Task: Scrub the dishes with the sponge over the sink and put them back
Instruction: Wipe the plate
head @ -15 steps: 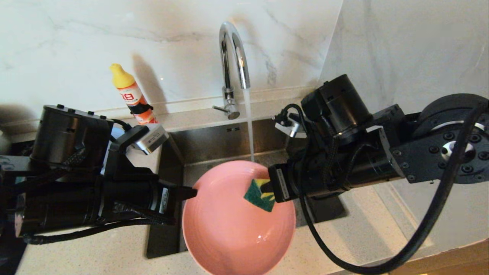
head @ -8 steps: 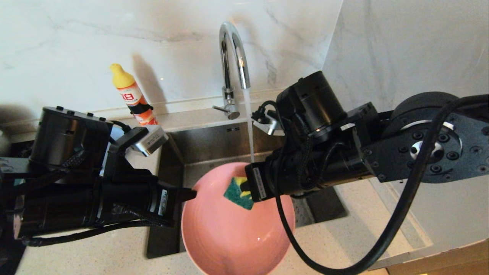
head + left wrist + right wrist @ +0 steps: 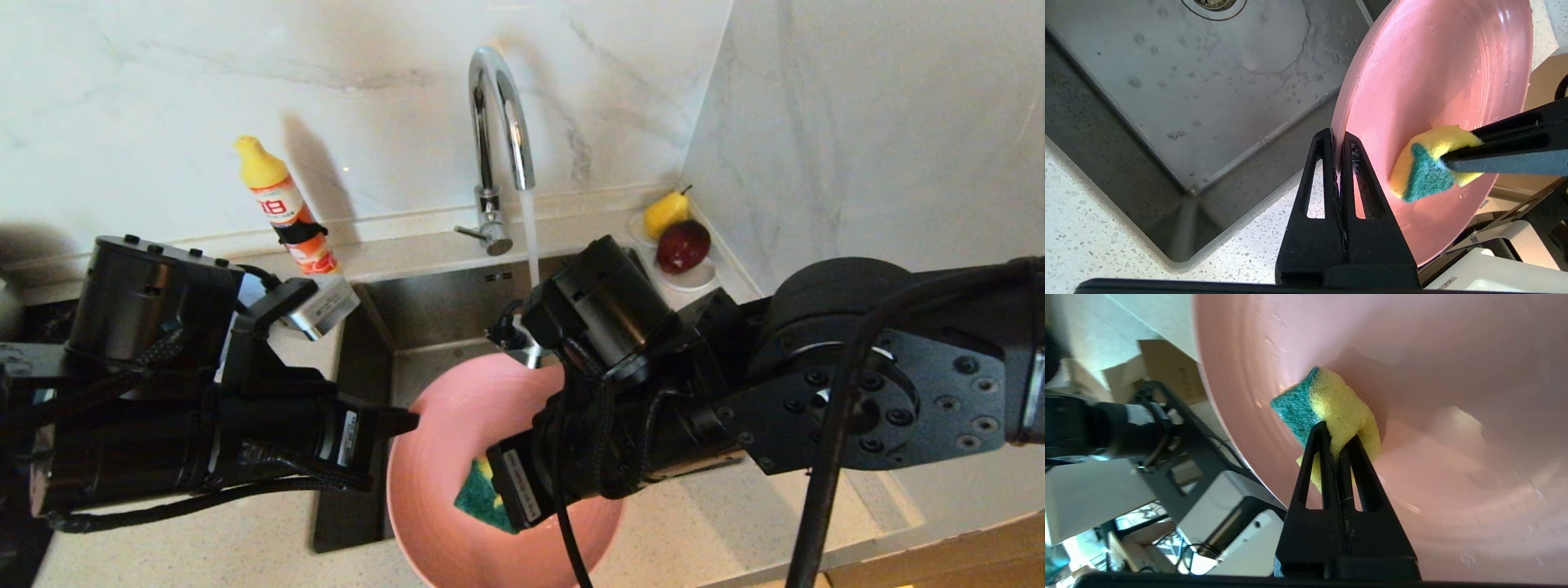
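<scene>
Over the front of the sink (image 3: 441,310), the salmon-pink plate (image 3: 437,441) is held tilted on edge. My left gripper (image 3: 408,420) is shut on its left rim, and the left wrist view shows the rim pinched between the fingers (image 3: 1338,136). My right gripper (image 3: 1338,437) is shut on the yellow and green sponge (image 3: 478,498). The sponge (image 3: 1425,171) presses on the lower part of the plate's face (image 3: 1433,73), near its front rim. In the right wrist view the sponge (image 3: 1331,408) is squeezed against the pink plate (image 3: 1453,375).
The chrome tap (image 3: 498,106) runs water (image 3: 531,237) into the sink behind the plate. A yellow-capped soap bottle (image 3: 282,208) stands at the back left. A white saucer (image 3: 694,278) with a pear and a red fruit sits in the back right corner. Speckled counter surrounds the basin (image 3: 1208,81).
My right gripper has dragged the sponge from the plate's upper right down and left to its lower face. The left gripper and the plate have stayed put.
</scene>
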{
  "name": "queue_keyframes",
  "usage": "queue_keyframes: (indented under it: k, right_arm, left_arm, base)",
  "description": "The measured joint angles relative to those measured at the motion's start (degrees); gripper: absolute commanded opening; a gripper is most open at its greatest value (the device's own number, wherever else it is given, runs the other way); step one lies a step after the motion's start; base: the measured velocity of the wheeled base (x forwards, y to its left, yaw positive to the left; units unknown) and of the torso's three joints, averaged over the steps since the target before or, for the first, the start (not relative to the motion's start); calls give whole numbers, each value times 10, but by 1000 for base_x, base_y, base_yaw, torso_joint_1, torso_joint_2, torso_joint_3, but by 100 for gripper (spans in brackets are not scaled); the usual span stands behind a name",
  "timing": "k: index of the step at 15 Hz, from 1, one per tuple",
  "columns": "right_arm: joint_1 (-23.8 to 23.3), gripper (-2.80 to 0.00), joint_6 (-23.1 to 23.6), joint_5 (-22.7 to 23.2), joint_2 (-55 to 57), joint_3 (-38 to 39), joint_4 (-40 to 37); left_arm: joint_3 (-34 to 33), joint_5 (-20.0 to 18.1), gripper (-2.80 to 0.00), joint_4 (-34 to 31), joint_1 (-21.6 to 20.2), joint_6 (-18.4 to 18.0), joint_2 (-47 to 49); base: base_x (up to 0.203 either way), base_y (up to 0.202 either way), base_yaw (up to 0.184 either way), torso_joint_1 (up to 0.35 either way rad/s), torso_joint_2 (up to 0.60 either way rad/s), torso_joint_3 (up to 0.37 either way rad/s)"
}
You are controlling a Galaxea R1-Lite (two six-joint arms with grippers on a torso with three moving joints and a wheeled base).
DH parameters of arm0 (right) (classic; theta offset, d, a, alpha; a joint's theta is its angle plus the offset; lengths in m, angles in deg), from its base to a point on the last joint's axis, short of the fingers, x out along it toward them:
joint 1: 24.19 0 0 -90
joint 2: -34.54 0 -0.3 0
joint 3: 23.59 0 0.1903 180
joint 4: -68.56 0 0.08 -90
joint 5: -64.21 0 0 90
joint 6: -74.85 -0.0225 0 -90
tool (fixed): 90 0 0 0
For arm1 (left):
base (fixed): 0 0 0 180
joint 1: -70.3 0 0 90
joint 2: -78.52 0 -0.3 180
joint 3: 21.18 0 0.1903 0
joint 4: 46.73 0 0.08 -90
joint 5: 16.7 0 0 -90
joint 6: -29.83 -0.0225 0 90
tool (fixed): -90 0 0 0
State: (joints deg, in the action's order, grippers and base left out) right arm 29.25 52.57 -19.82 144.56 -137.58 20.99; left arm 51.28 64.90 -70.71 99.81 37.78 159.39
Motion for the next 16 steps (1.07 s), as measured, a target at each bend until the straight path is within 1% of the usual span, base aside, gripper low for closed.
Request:
queue_keyframes:
  k: [2,6,9,13,16]
  right_arm:
    - [-1,-280,2,-10,-10,14,-1]
    - [-7,-280,16,-14,-46,69,1]
    - [-31,-280,19,-17,-75,105,3]
    - [-58,-280,21,-18,-95,108,4]
    - [-76,-280,23,-17,-111,82,3]
  left_arm:
    - [0,0,-280,0,0,0,0]
    - [2,1,-280,0,0,2,1]
    - [4,1,-280,0,0,3,0]
    - [3,1,-280,0,0,4,0]
    - [0,2,-280,0,-1,4,2]
  base:
    - [0,0,0,0,0,0]
    - [0,0,0,0,0,0]
    - [0,0,0,0,0,0]
    - [0,0,0,0,0,0]
    - [0,0,0,0,0,0]
